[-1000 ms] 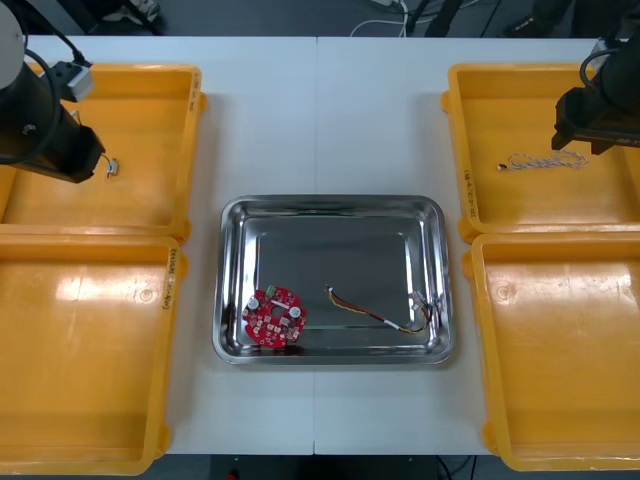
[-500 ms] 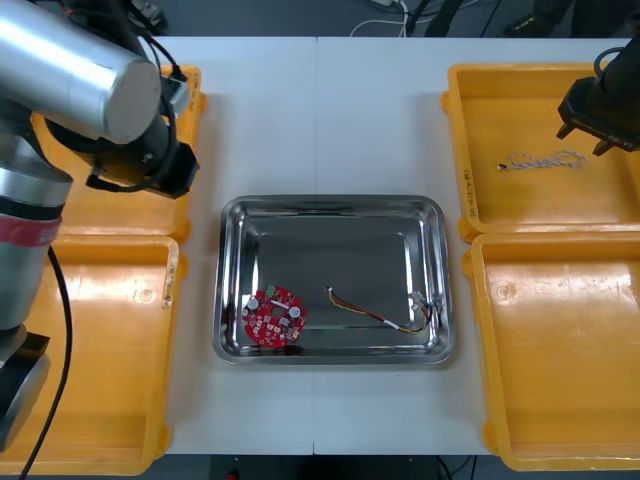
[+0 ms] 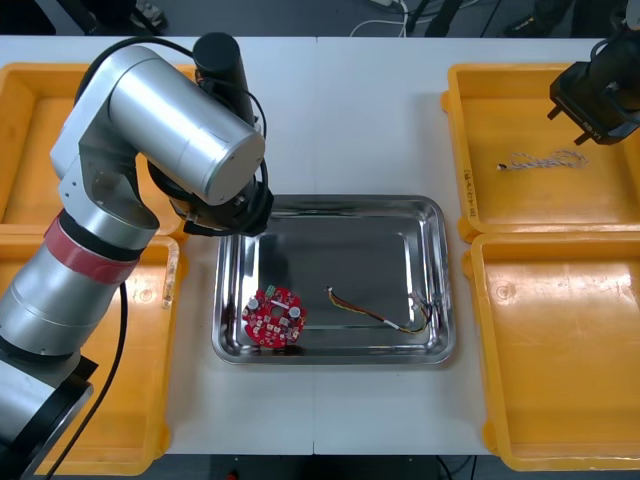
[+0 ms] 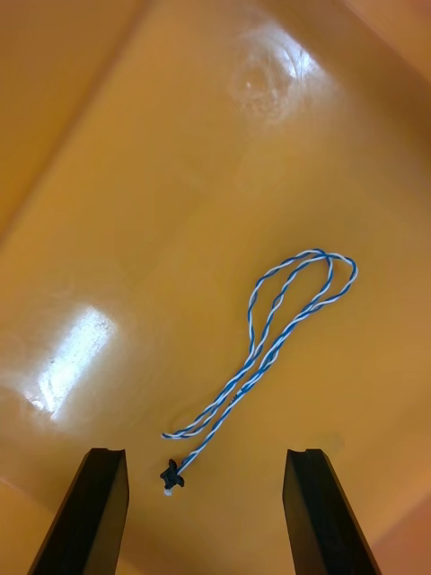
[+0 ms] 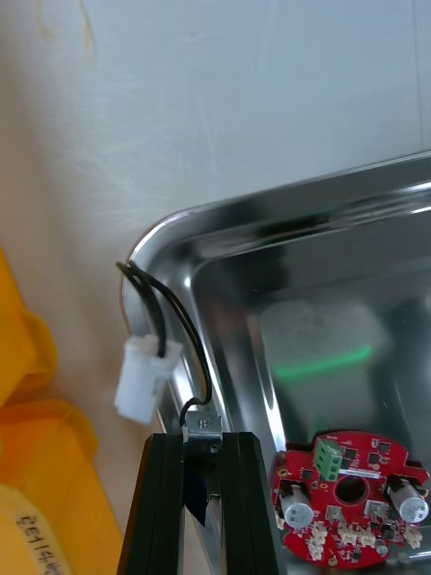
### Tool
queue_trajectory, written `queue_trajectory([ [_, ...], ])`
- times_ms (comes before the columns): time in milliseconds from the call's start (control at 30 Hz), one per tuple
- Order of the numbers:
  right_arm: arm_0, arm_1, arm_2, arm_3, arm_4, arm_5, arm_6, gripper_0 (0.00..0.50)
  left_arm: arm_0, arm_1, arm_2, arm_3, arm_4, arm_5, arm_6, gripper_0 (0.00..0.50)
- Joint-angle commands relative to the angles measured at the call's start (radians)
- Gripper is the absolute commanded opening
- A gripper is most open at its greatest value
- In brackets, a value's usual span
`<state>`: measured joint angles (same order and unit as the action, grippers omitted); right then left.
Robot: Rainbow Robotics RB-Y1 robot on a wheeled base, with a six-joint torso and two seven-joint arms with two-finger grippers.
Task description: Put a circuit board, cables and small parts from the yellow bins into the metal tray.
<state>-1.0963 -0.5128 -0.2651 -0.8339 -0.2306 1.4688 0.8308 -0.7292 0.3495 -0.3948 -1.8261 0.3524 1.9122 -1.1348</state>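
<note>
The left arm (image 3: 160, 120) bends over the table's (image 3: 350, 120) middle, the left gripper (image 5: 202, 442) pinching a small metal part with black wires (image 5: 146, 377); the right gripper (image 4: 205, 456) is spread wide near the far-right corner.

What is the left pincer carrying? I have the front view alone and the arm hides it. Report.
Observer: The left pincer is shut on a small metal part whose black wires end in a white plug.
Operator: Give me its place over the tray.
Observer: It hangs over the metal tray's corner rim, with the red circuit board just inside, beside the fingers.
Operator: Now the right pincer's state.
Observer: The right pincer is open above the yellow bin's floor. The black end of the twisted blue and white cable lies between its fingers, touching neither.
</note>
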Motion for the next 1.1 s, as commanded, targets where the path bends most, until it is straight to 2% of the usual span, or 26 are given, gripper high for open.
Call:
queue_trajectory([
  [33,-0.057,0.025,-0.039,0.045,0.019,-0.050,-0.124,0.500,-0.027,-0.026,-0.050,-0.028,0.016,0.002,0.069,0.000],
  [233,-0.057,0.033,-0.051,0.082,0.027,-0.077,-0.170,0.500,0.002,-0.026,-0.081,-0.010,0.023,-0.076,0.086,0.000],
  [500,-0.057,0.037,-0.065,0.113,0.027,-0.091,-0.222,0.500,0.004,-0.026,-0.133,0.079,0.026,-0.166,0.093,0.000],
  [633,-0.057,0.039,-0.069,0.133,0.022,-0.110,-0.277,0.500,0.004,-0.026,-0.148,0.102,0.030,-0.190,0.093,0.000],
  [800,-0.057,0.046,-0.069,0.151,0.027,-0.148,-0.288,0.500,0.004,-0.026,-0.151,0.142,0.053,-0.223,0.093,0.000],
  [1100,-0.057,0.048,-0.069,0.220,0.025,-0.222,-0.306,0.500,0.004,-0.026,-0.176,0.191,0.043,-0.275,0.093,0.000],
])
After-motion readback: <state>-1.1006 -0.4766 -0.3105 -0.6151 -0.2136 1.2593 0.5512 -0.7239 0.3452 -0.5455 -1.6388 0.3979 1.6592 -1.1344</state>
